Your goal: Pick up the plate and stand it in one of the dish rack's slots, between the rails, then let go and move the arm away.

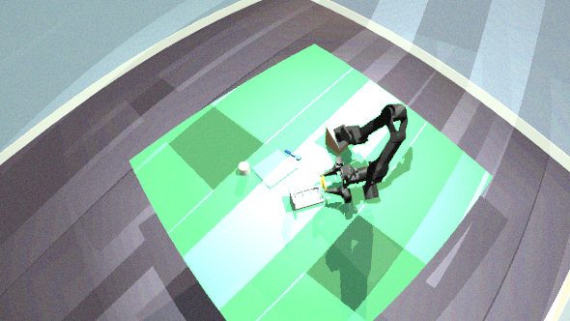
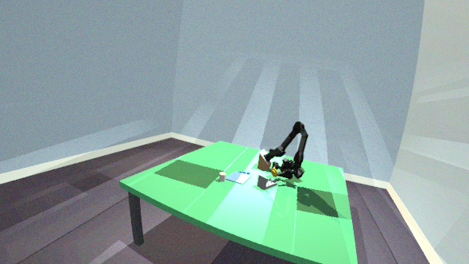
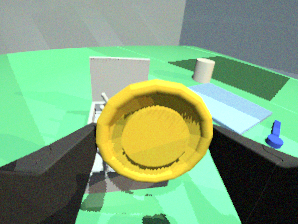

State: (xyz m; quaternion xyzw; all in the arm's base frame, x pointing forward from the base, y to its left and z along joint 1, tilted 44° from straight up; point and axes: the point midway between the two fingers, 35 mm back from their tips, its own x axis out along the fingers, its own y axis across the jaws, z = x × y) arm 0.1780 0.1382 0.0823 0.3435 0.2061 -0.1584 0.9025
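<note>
The yellow plate (image 1: 324, 182) (image 2: 274, 172) (image 3: 155, 135) is held on edge in the air, its round face toward the wrist camera. My gripper (image 1: 325, 183) (image 3: 153, 129) is shut on it, one finger on each side of its rim. The grey dish rack (image 1: 305, 206) (image 2: 263, 182) (image 3: 120, 77) stands on the table, with a tall panel at its far side in the wrist view. The plate is short of the rack, on the arm's side, and not in a slot. It hides much of the rails in the wrist view.
A brown and white block (image 1: 334, 141) (image 2: 263, 162) stands beside the arm. A flat light-blue board (image 1: 271, 168) (image 2: 237, 177) (image 3: 227, 107), a blue spoon-like item (image 1: 292, 155) (image 3: 275, 140) and a pale cup (image 1: 243, 168) (image 2: 222, 176) (image 3: 204, 70) lie beyond the rack's side.
</note>
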